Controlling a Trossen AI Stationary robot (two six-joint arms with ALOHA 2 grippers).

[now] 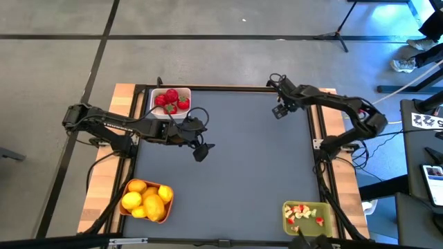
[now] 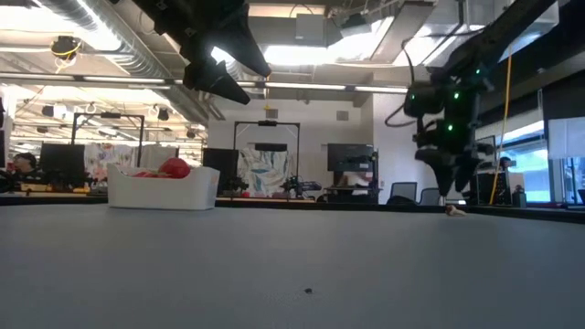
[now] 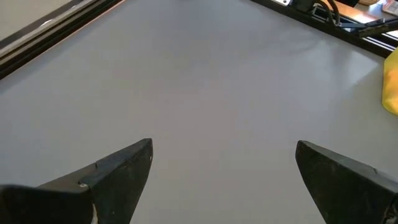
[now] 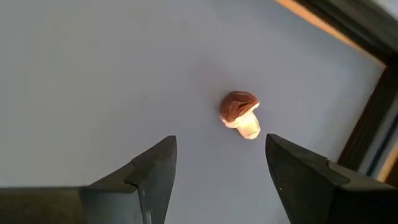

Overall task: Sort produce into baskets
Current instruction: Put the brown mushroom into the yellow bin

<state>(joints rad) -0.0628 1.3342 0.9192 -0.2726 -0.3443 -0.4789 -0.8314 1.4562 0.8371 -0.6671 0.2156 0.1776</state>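
Note:
A small toy mushroom with a brown cap and a pale stem lies on its side on the grey mat near the table's far right corner. My right gripper hangs above it, pointing steeply down and open; the mushroom lies just beyond the fingertips, untouched. Over the mat's left middle, my left gripper is raised and wide open with nothing between its fingers. The white basket holds red strawberries at the far left. At the near left, the orange basket holds lemons. The green basket at the near right holds small pale and red bits.
The mat's black frame runs close beside the mushroom on the right. Wooden table strips flank the mat. In the low view the white basket stands far left and the mushroom is a speck below my right gripper.

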